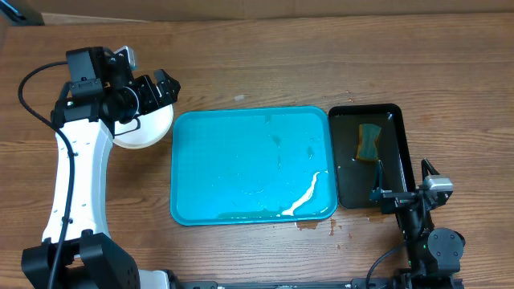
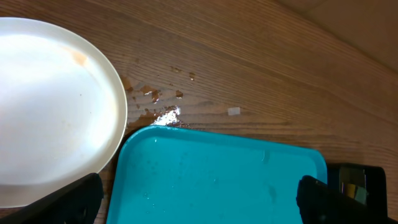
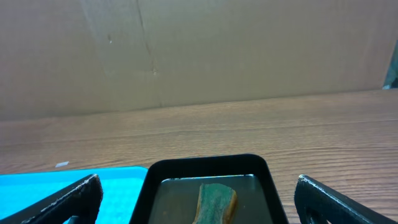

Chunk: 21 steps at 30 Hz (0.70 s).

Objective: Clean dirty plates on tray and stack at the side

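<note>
My left gripper (image 1: 158,92), fingers spread wide and empty, hangs over the rim of a white plate (image 2: 56,106) that sits on the table just left of the turquoise tray (image 1: 241,152). Farther right, my right gripper (image 1: 401,183) is equally open beside the black tray (image 1: 393,172) holding a sponge (image 1: 369,142).

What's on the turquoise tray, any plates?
Empty of plates. The tray shows only wet film and a white streak; a white plate sits on the table left of it.
</note>
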Each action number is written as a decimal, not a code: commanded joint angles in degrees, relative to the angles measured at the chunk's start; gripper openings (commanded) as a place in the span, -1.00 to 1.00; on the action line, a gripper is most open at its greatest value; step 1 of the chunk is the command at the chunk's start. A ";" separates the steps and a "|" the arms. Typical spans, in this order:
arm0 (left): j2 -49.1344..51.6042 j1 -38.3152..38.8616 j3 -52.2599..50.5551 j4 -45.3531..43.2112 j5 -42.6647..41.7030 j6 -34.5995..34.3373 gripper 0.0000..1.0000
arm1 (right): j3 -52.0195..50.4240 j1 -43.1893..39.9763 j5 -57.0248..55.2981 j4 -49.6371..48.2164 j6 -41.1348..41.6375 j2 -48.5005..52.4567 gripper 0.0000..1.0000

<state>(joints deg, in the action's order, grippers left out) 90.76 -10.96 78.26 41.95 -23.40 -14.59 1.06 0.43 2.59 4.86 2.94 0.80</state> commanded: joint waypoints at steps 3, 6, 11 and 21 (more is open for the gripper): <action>0.02 0.22 0.63 -0.20 -0.42 0.87 0.99 | -0.61 -0.07 -0.11 -0.22 -0.35 -0.63 1.00; 0.02 0.22 0.63 -0.20 -0.42 0.87 1.00 | -0.61 -0.09 -0.11 -0.22 -0.35 -0.63 1.00; -2.29 0.46 0.63 -0.17 -0.17 0.87 1.00 | -0.61 -0.07 -0.11 -0.22 -0.35 -0.63 1.00; -14.21 0.94 0.63 -0.15 -0.13 0.90 1.00 | -0.61 -0.07 -0.11 -0.22 -0.35 -0.63 1.00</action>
<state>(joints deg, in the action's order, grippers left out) 81.69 -10.46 78.26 41.98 -23.38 -14.59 1.06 0.40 2.59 4.84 2.96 0.80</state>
